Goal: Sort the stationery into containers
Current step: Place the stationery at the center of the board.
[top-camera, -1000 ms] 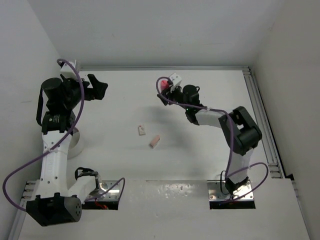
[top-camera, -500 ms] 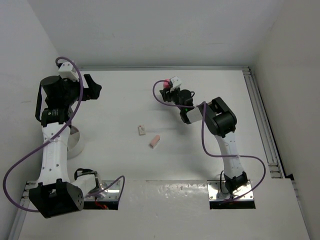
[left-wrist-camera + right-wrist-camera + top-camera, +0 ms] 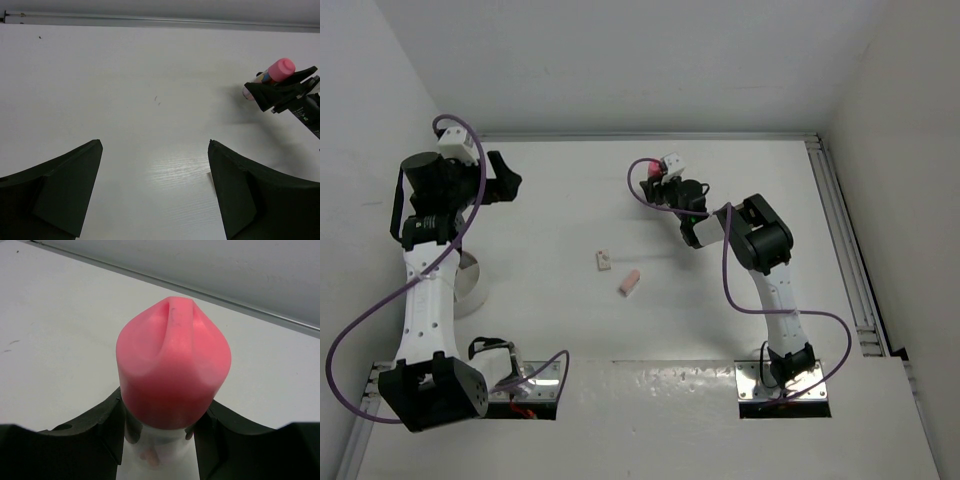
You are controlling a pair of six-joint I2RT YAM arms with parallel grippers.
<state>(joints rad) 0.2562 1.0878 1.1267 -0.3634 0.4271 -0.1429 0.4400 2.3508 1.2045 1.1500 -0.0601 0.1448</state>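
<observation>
My right gripper (image 3: 651, 181) is shut on a pink-capped marker with a pale body (image 3: 172, 370) at the far middle of the table. The marker sits tilted between the jaws, pink cap up. It also shows in the left wrist view (image 3: 280, 69). A whitish eraser (image 3: 603, 261) and a pink eraser (image 3: 629, 282) lie on the table centre. The round white tub (image 3: 472, 288) stands at the left, partly hidden by the left arm. My left gripper (image 3: 155, 145) is open and empty above the far left of the table. No pink cup shows.
White walls close the table in at the back and both sides. A metal rail (image 3: 840, 220) runs along the right edge. Purple cables loop from both arms.
The right arm has folded its elbow inward while its gripper stays at the far middle with the marker. The left gripper has drawn back a little to the left.
</observation>
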